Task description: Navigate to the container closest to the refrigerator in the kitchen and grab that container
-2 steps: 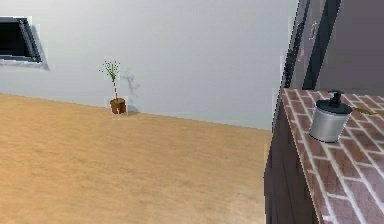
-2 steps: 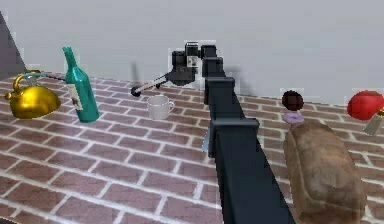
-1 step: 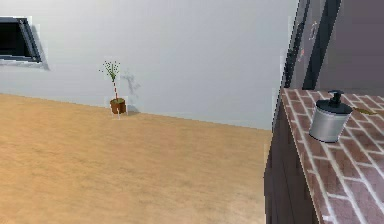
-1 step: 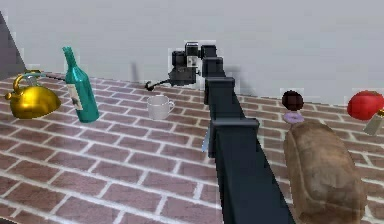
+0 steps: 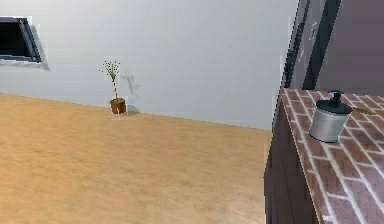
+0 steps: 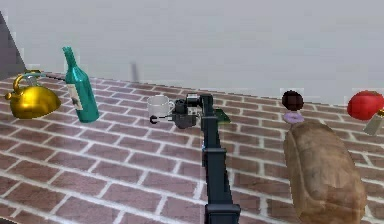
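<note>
We see open wood floor (image 5: 120,160) left of the brick counter (image 5: 350,170), whose edge runs down the forward view's right. Near the counter's far edge, the white container (image 6: 157,101) stands at our gripper (image 6: 168,115); we cannot tell whether its fingers hold anything.

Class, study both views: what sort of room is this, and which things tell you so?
Most likely a kitchen: a brick-patterned countertop carries a golden kettle, a tall green bottle and what looks like a brown loaf of bread.

Teal bottle (image 6: 79,92), golden kettle (image 6: 32,100), red-brick-patterned counter (image 6: 120,165), white cup (image 6: 157,103)
</note>
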You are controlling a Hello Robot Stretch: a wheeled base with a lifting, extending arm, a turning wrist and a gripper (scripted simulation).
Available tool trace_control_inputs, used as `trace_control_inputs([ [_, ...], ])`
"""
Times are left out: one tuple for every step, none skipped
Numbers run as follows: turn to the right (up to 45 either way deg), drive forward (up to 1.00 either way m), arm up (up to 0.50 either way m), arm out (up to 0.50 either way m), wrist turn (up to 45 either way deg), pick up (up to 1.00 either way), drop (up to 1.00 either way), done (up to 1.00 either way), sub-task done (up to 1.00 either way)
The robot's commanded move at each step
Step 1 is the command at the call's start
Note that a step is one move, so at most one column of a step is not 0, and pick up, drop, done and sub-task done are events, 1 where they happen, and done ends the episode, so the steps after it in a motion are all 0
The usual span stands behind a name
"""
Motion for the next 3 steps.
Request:
trace_control_inputs([
  [0.0, 0.0, 0.0, 0.0, 0.0, 1.0, 0.0, 0.0, 0.0],
  [0.0, 0.0, 0.1, 0.0, 0.0, 0.0, 0.0, 0.0, 0.0],
  [0.0, 0.0, 0.0, 0.0, 0.0, 0.0, 0.0, 1.0, 0.0],
])
